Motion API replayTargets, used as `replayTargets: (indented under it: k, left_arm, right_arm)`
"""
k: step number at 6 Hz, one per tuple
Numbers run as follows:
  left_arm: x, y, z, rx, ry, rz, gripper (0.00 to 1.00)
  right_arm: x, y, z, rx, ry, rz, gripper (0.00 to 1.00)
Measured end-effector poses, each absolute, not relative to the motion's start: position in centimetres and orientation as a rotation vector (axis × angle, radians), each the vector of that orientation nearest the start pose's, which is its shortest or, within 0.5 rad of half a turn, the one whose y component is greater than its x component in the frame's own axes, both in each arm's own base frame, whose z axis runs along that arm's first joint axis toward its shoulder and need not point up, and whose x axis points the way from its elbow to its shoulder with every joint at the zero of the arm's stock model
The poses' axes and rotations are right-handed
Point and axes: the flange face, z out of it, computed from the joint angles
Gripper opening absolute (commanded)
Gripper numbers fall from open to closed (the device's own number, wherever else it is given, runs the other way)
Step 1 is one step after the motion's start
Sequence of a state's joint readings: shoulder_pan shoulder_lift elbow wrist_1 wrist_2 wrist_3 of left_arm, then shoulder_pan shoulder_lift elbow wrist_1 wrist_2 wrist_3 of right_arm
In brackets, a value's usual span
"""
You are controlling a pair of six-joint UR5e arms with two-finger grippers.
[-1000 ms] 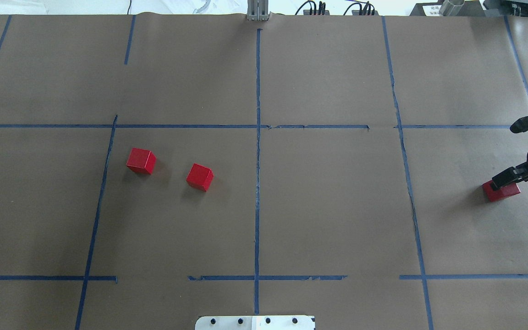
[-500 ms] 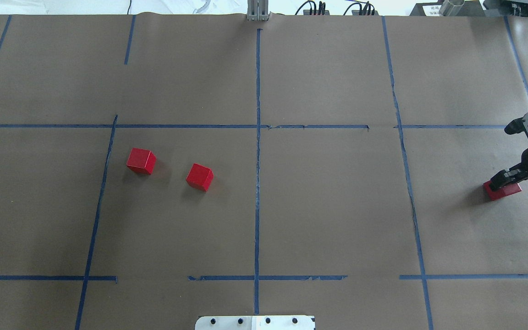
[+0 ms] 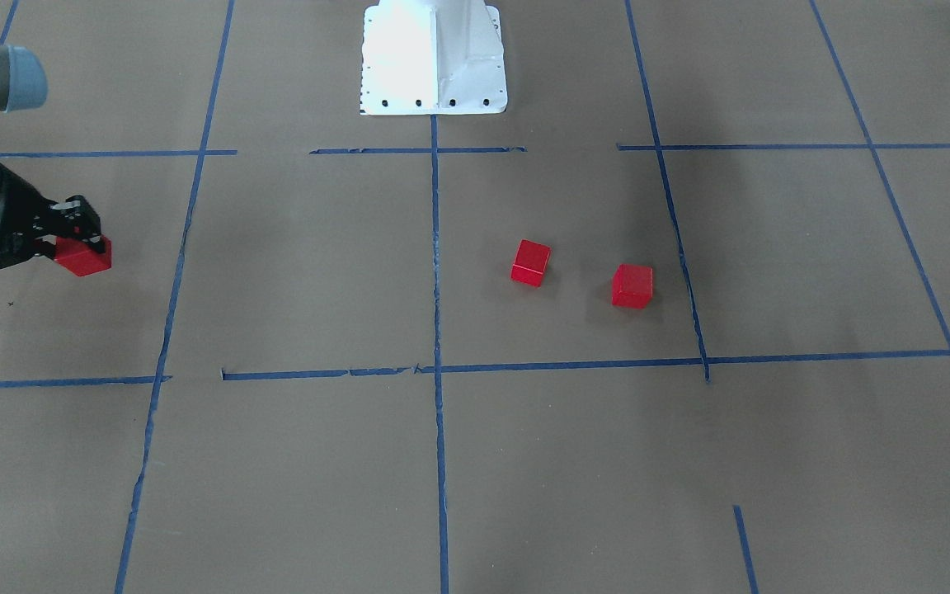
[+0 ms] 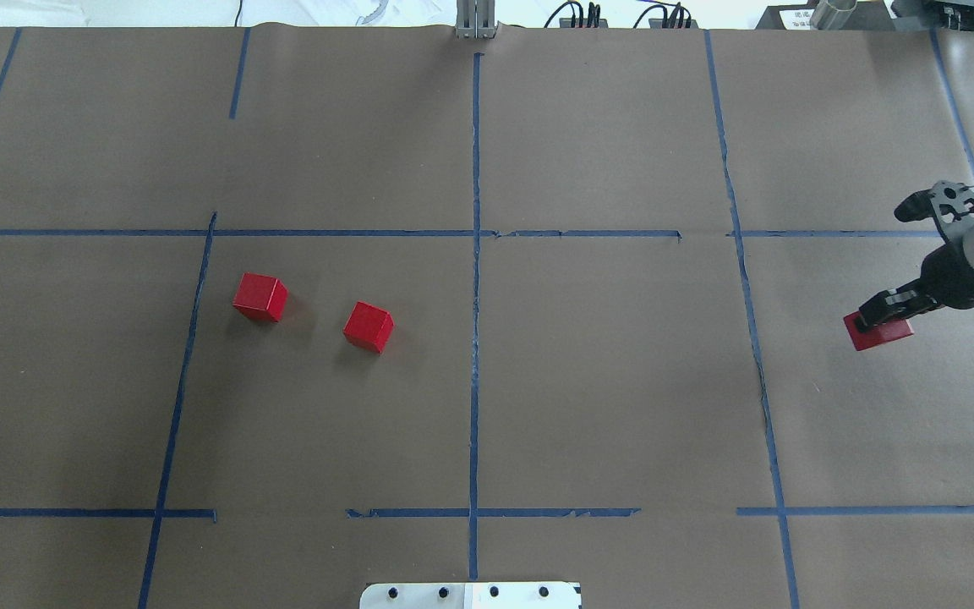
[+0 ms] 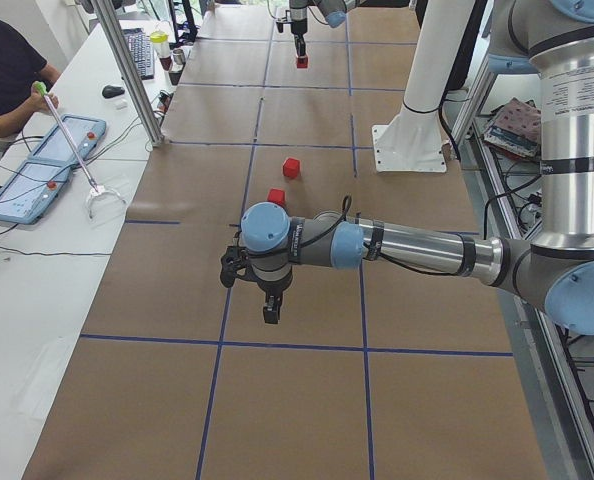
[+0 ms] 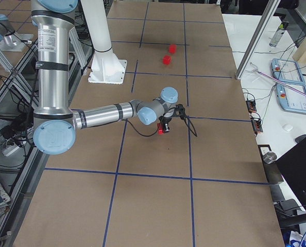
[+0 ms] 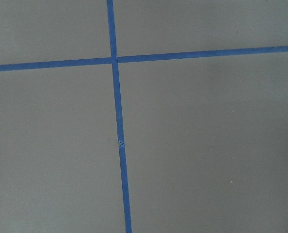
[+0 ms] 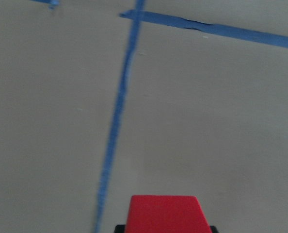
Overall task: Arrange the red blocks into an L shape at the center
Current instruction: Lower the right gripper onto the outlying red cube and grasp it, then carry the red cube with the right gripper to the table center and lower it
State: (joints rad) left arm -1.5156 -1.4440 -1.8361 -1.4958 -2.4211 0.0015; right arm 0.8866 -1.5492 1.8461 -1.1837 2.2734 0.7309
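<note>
Three of them, where's each at? –gridwatcher

Left to right: my left gripper [image 5: 269, 314] hangs over the table [image 4: 622, 406] way off left, side cam only, can't tell if it's open. First red block [image 4: 260, 297] and second red block [image 4: 369, 326] sit near each other, left of the center line [image 4: 476, 338]. Third red block [image 4: 880, 337] is far right, pinched in my right gripper [image 4: 883, 311]. –me

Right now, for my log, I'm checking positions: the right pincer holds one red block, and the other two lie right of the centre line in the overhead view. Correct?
Not quite. In the overhead view the two free blocks lie left of the centre line, not right. The right pincer does hold the third block.
</note>
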Motion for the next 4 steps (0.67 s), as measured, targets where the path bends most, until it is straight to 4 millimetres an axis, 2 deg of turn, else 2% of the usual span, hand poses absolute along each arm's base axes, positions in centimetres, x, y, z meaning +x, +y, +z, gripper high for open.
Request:
replayTargets:
  k: [2,3,4]
  left_arm:
    - [-3.4,-44.1,58.8,0.040,0.852,0.082,1.00]
    - [-3.4,-44.1,58.6,0.043,0.852,0.083,1.00]
    - [-3.4,-44.1,58.5,0.045,0.851,0.084,1.00]
  right_arm:
    - [-38.1,-41.2,35.9,0.021,-1.020,-0.105,0.01]
    - [-42.3,-40.4,31.7,0.008,-1.026,-0.058,0.01]
    - [-45.3,-39.9,27.4,-0.008,-1.017,0.022,0.01]
